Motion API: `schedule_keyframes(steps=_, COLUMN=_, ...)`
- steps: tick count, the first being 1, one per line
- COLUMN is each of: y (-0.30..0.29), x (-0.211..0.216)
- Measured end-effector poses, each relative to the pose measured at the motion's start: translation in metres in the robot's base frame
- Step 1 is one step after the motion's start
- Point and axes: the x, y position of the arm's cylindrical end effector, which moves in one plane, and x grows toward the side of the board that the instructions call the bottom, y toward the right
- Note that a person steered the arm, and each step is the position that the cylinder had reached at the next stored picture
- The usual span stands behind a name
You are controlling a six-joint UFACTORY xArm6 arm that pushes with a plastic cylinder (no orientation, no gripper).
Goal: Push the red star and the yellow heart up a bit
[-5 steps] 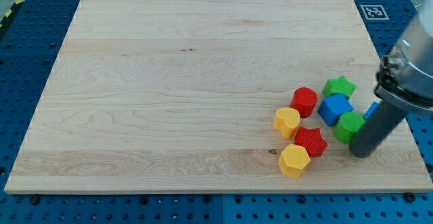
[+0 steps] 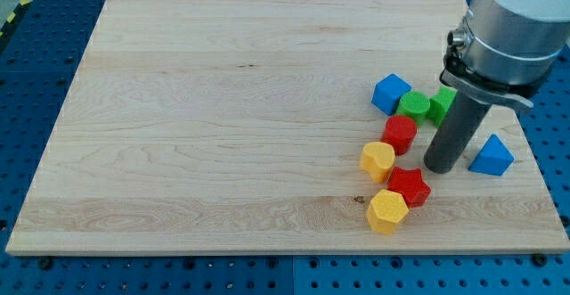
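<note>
Beside my tip (image 2: pixel 443 168), red star (image 2: pixel 409 186), eight blocks (image 2: pixel 492 156)

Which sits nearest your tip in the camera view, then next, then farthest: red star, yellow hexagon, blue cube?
From my tip:
1. Red star, just toward the view's lower left.
2. Yellow hexagon, farther lower left.
3. Blue cube, toward the view's upper left.

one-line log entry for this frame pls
tip right of red cylinder, above-right of red star | yellow heart left of star | contact: none visible | push up: not started
</note>
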Motion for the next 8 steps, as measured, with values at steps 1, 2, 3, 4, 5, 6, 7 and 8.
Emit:
schedule_keyframes(steps=1, y=-0.006, x=0.015)
schedule_keyframes(steps=2, y=-0.007, x=0.015)
schedule_keyframes(steps=3, y=-0.004, x=0.017)
schedule_keyframes(steps=4, y=0.009, x=0.036)
schedule_keyframes(steps=5, y=-0.001, x=0.049)
schedule_keyframes(steps=6, y=-0.024, x=0.051)
schedule_keyframes(steps=7, y=-0.057, x=0.051)
schedule_keyframes(steps=8, y=-0.078, x=0.043)
